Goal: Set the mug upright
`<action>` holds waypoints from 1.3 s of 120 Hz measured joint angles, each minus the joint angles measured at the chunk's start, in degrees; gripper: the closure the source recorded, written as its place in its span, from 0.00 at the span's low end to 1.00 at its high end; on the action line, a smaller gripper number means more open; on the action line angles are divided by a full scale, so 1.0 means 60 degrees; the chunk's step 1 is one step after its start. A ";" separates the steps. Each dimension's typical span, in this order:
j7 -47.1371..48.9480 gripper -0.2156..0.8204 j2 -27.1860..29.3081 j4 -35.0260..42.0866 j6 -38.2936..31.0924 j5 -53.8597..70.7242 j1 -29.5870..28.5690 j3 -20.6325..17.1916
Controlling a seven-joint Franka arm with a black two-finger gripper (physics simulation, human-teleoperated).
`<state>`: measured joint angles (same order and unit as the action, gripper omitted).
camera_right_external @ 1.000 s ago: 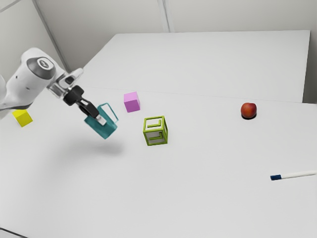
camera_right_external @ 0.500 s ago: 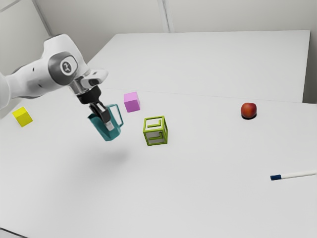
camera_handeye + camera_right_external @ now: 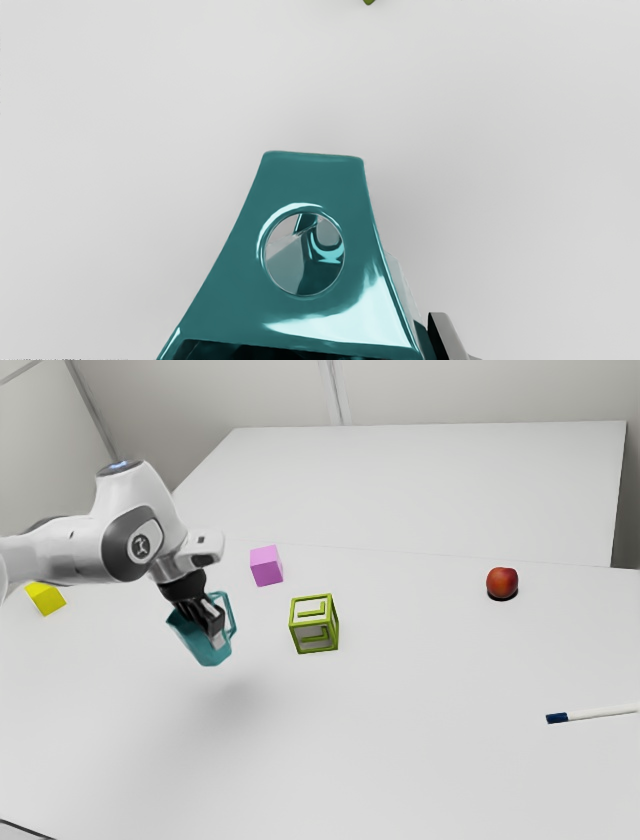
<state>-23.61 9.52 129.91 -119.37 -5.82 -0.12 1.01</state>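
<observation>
The teal, glossy, straight-sided mug (image 3: pixel 203 641) hangs tilted above the white bench (image 3: pixel 430 770), with its soft shadow lying on the bench beneath it. The jaws are closed on the mug and bear its weight; one finger (image 3: pixel 446 337) lies along the outside of its wall in the wrist view, but how wide the jaws stand I cannot tell.

The nearest things stand off to the exterior view's right of the mug: a lime-green open-framed cube (image 3: pixel 314 624) with raised bars, near but apart from it, and a plain pink-violet cube (image 3: pixel 266 566) farther back. On the other side a yellow cube (image 3: pixel 46 599) is partly covered by the white arm (image 3: pixel 80 550). Well apart, toward the exterior view's right, are a round red apple (image 3: pixel 502 583) and, closer to the camera, a white marker with a dark blue cap (image 3: pixel 595 713), running out at the view's edge.

The mug's long axis slants from upper left down to lower right in the exterior view. Its broad, seemingly open end is the raised one, and its base points obliquely down. The looped teal handle (image 3: pixel 232 622) faces the side of the green cube. In the wrist view the mug's wall runs away from the jaws, a round opening (image 3: pixel 304 255) in it.
</observation>
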 joint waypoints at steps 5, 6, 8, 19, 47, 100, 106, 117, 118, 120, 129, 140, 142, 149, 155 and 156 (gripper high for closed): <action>0.0179 0.96 0.0022 0.0166 -0.0217 0.0048 -0.0005 -0.0010; 0.0215 0.96 0.0024 0.0191 -0.0257 0.0071 -0.0005 -0.0014; 0.0290 0.96 0.0028 0.0231 -0.0332 0.0128 -0.0004 -0.0023; 0.0692 0.96 0.0026 0.0390 -0.0653 0.0358 0.0017 -0.0079; 0.1656 0.96 -0.0081 0.0818 -0.1390 0.0687 0.0102 -0.0108; 0.3027 0.96 -0.0680 0.1214 -0.2247 0.0891 0.0146 -0.0187; 0.3131 0.96 -0.0760 0.1216 -0.2302 0.0893 0.0180 -0.0195; 0.3302 0.96 -0.0871 0.1217 -0.2373 0.0895 0.0219 -0.0199; 0.3316 0.96 -0.0881 0.1217 -0.2378 0.0896 0.0220 -0.0200; 0.3344 0.96 -0.0899 0.1217 -0.2387 0.0896 0.0220 -0.0200; 0.3459 0.96 -0.0967 0.1217 -0.2421 0.0897 0.0214 -0.0201; 0.3583 0.96 -0.1062 0.1217 -0.2452 0.0897 0.0215 -0.0202; 0.3604 0.96 -0.1077 0.1217 -0.2456 0.0897 0.0216 -0.0202; 0.3672 0.96 -0.1123 0.1217 -0.2472 0.0897 0.0219 -0.0203; 0.3726 0.96 -0.1154 0.1217 -0.2483 0.0897 0.0221 -0.0204; 0.3735 0.96 -0.1163 0.1215 -0.2484 0.0897 0.0221 -0.0204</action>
<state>-1.20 2.54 137.21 -134.27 -0.44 1.21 -0.22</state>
